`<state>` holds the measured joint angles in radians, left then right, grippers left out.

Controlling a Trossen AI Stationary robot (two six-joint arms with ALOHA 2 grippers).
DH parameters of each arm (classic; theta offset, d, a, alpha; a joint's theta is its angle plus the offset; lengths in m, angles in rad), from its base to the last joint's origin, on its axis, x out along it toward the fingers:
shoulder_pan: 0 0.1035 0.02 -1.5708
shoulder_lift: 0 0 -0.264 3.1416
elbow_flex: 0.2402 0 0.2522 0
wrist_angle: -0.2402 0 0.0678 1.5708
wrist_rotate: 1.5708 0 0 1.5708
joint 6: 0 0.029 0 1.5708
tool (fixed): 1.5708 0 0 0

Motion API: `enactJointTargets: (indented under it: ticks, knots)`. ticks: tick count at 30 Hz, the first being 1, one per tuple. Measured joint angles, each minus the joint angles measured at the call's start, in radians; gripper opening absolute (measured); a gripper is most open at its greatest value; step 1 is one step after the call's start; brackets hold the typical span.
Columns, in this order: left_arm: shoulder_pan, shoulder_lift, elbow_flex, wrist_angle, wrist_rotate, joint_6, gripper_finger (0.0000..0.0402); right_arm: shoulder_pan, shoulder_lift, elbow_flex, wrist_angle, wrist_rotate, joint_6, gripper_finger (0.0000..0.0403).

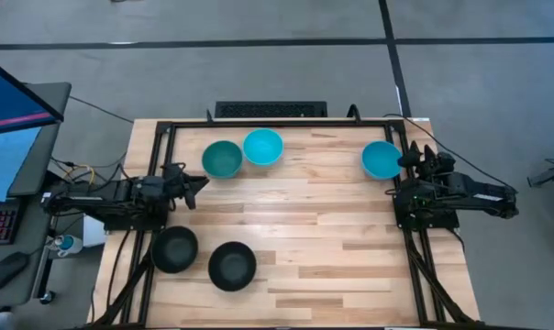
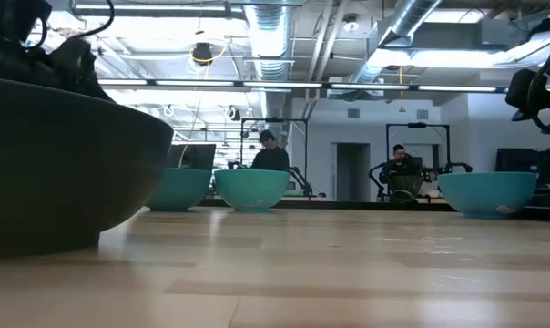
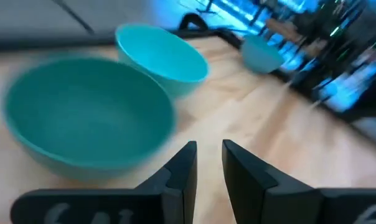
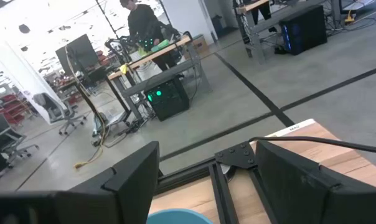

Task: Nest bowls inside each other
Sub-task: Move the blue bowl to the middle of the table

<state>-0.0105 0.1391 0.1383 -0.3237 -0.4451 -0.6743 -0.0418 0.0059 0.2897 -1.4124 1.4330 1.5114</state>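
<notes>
Three teal bowls stand on their bases near the table's far edge: a darker one (image 1: 222,159), a lighter one (image 1: 262,147) touching it, and a blue one (image 1: 382,159) to the right. Two black bowls (image 1: 174,249) (image 1: 232,266) sit near the near-left corner. My left gripper (image 1: 199,183) hovers just near-left of the darker teal bowl (image 3: 88,115), its fingers a narrow gap apart (image 3: 208,152). My right gripper (image 1: 410,160) is open wide (image 4: 206,171) beside the blue bowl's right rim (image 4: 178,216). Neither touches a bowl.
A black metal frame (image 1: 162,128) runs along the table's far, left and right edges. A keyboard (image 1: 270,110) lies beyond the far edge. Bare wood (image 1: 332,238) spreads across the middle and near right. People stand at workstations in the room behind (image 2: 270,155).
</notes>
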Motion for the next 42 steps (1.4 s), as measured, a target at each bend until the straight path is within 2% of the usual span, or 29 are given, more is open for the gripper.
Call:
enactJointTargets:
  ticks: [3, 8, 13, 18, 22, 26, 33, 39, 42]
  knots:
    - [0.0, 0.001, 0.0, 0.105, 0.024, -0.182, 0.0066, 0.0, 0.0, 0.0, 0.0, 0.0, 0.0, 0.0292]
    - [0.0, 0.001, 0.0, 0.285, -0.085, -0.31, 0.0066, 0.0, 0.0, 0.0, 0.0, 0.0, 0.0, 0.0292]
    - [0.0, 0.034, 0.001, 0.455, -0.146, -0.297, 0.0066, 0.001, 0.0, 0.0, 0.0, 0.0, 0.0, 0.0292]
    - [0.0, 0.094, 0.002, 0.623, -0.231, -0.235, 0.0066, 0.079, 0.0, 0.0, 0.0, 0.0, 0.0, 0.0292]
    - [0.0, 0.146, 0.002, 0.682, -0.259, -0.193, 0.0066, 0.119, 0.002, 0.0, 0.0, 0.0, 0.0, 0.0292]
    - [0.0, 0.196, 0.002, 0.683, -0.25, -0.221, 0.0066, 0.124, 0.139, 0.0, 0.001, 0.0, 0.0, 0.0292]
    - [0.0, 0.275, 0.003, 0.682, -0.243, -0.237, 0.0066, -0.115, 0.473, 0.0, 0.025, 0.0, 0.0, 0.0292]
    - [0.0, 0.313, 0.003, 0.682, -0.242, -0.246, 0.0066, -0.208, 0.636, 0.0, 0.077, -0.001, 0.014, 0.0292]
    - [0.0, 0.315, 0.003, 0.683, -0.242, -0.255, 0.0066, -0.225, 0.674, 0.002, 0.09, -0.003, 0.01, 0.0292]
